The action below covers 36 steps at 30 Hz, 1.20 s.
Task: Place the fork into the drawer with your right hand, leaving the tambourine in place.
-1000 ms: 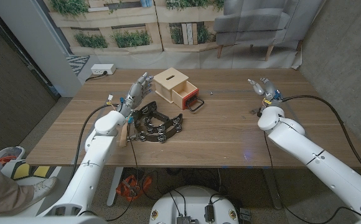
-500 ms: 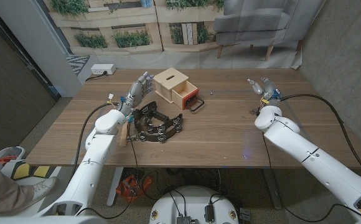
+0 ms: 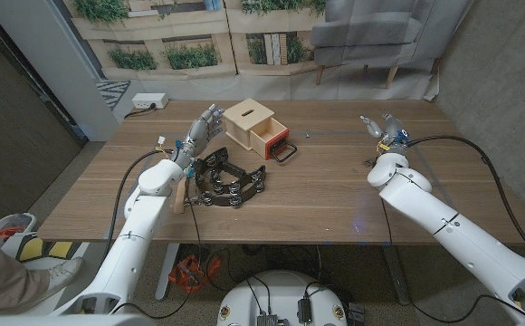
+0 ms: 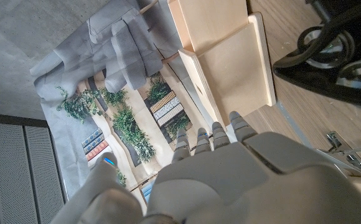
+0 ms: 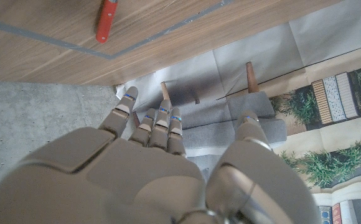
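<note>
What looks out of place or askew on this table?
Nothing is spilled or broken. The wooden box sits askew on the table, its drawer pulled open, the tambourine lying close beside it.

Head camera high, looking down over the table, wrist cameras close behind each robot hand, both facing the backdrop.

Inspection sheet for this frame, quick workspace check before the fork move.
Surface: wooden table, bare wood mid-span.
Job's things: drawer pulled open; tambourine in front of it; fork not surely told, maybe the red-handled item.
Clutter: wooden stick beside the tambourine.
Hands: left robot hand open, by the drawer; right robot hand open.
Cables: black cable along the right arm.
Surroundings: printed backdrop; a person's shoe.
</note>
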Each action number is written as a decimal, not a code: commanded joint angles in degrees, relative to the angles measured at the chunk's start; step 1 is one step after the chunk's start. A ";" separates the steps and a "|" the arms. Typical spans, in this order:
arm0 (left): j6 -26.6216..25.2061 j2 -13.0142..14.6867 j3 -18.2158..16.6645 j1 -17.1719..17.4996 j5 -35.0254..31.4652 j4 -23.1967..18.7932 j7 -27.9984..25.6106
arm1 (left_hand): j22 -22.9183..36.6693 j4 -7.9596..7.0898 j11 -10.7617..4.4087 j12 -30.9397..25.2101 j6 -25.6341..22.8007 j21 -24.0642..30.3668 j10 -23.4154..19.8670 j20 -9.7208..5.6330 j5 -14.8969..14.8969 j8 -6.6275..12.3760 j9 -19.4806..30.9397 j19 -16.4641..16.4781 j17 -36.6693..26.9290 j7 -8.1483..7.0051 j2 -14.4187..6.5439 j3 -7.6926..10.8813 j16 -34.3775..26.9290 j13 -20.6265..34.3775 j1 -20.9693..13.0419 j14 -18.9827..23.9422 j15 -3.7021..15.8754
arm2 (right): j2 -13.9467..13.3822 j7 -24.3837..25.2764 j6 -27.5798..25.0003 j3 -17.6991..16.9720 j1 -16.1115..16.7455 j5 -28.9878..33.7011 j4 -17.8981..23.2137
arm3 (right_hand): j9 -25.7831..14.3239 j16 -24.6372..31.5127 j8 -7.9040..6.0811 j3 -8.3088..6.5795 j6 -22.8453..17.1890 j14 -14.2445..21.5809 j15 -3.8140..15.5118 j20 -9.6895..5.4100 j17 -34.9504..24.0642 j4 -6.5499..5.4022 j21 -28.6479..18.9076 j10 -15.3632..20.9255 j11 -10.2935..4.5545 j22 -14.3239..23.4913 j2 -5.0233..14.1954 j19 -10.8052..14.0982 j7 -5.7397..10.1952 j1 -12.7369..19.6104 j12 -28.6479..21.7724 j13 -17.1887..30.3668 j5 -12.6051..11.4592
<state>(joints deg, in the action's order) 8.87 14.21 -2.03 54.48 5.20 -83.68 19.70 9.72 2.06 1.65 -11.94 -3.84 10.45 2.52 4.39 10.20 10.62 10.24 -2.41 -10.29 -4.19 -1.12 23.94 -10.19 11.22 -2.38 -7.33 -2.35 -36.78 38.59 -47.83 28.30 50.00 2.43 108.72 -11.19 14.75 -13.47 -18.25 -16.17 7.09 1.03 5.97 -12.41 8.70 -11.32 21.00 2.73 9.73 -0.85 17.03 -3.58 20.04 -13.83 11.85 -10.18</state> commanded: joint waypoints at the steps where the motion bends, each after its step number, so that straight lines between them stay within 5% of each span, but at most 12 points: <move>1: 0.24 -0.07 0.07 0.67 -0.42 -0.18 -0.47 | 0.32 0.16 0.19 -0.48 -0.36 0.51 0.03 0.33 0.07 0.17 0.11 -0.34 -0.06 0.12 -0.22 0.15 -0.31 0.09 -0.34 -0.47 0.03 | 2.01 2.71 -3.91 0.31 -0.09 1.63 0.42 | -0.11 0.14 -0.05 0.43 -0.94 1.11 0.54 0.09 -0.15 0.14 -0.16 1.33 -0.12 0.19 -0.60 0.60 -0.12 0.39 -0.46 0.27 -0.19; 9: 0.85 -0.35 -0.30 1.42 -0.58 -0.87 -1.35 | 0.31 0.26 0.32 -0.44 -0.65 0.51 0.15 -1.58 0.07 0.25 0.11 -0.44 -0.05 0.50 -0.29 0.14 0.06 0.08 -0.35 -1.85 0.99 | 3.58 5.16 -3.92 0.41 0.13 2.70 -0.39 | -0.10 0.65 -0.44 0.84 -2.60 2.67 0.91 -0.40 -0.24 0.01 -0.61 2.82 -0.03 0.20 -1.09 2.24 -0.18 0.48 -0.78 0.30 -0.29; 17: 0.24 -0.17 -0.60 2.16 -0.38 -1.83 -1.28 | 0.30 0.32 0.36 -0.43 -0.94 0.42 0.18 -1.53 0.08 0.34 0.11 -0.69 -0.03 0.63 -0.34 0.17 0.09 0.08 -0.39 -2.21 0.95 | 4.40 5.69 -5.41 0.94 -0.47 3.30 -0.95 | -0.11 1.78 -0.65 1.29 -4.11 5.76 1.59 -0.25 -0.49 -0.35 -0.92 4.42 -0.16 0.23 -1.24 3.96 -0.04 0.40 -1.12 0.33 -0.44; 28: 0.74 -0.31 -0.46 2.03 -0.24 -1.61 -1.09 | 0.29 0.39 0.16 -0.44 -1.14 0.40 0.17 -1.45 0.08 0.35 0.11 -0.83 -0.02 0.74 -0.40 0.17 0.02 0.08 -0.41 -2.41 0.89 | 3.94 4.20 -7.83 2.31 -1.86 3.93 -1.31 | -0.11 1.59 -0.26 1.65 -3.79 5.41 1.15 -0.21 -0.68 -0.54 -0.79 4.06 0.17 0.26 -1.40 4.23 -0.29 0.27 -0.77 0.34 -0.50; 36: 0.22 -0.34 -0.54 2.52 -0.17 -2.10 -1.16 | 0.29 0.44 0.33 -0.49 -1.21 0.42 0.06 -1.43 0.07 0.33 0.11 -0.86 -0.02 0.75 -0.42 0.16 -0.04 0.08 -0.41 -2.48 0.92 | 3.44 3.10 -6.73 2.35 -2.26 3.55 -2.16 | -0.20 0.69 0.11 2.05 -3.73 3.31 2.42 -0.76 -1.01 -0.91 -0.24 3.42 -1.26 0.31 -1.11 3.52 2.80 0.07 -0.36 0.48 -0.61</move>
<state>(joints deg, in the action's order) 9.52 13.97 -2.47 56.58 4.82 -85.37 18.57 9.72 2.05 1.65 -11.94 -4.66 10.45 2.52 2.85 10.20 10.62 10.24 -2.91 -10.12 -3.36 -1.35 23.94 -10.19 11.22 -2.61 -9.42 -1.44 -32.97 42.98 -54.93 30.36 48.45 6.17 107.48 -11.20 15.89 -13.47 -16.51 -19.61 11.21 2.17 5.75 -13.21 7.74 -11.84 24.21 2.15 9.73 -2.04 20.73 -1.53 20.32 -14.38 12.16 -10.41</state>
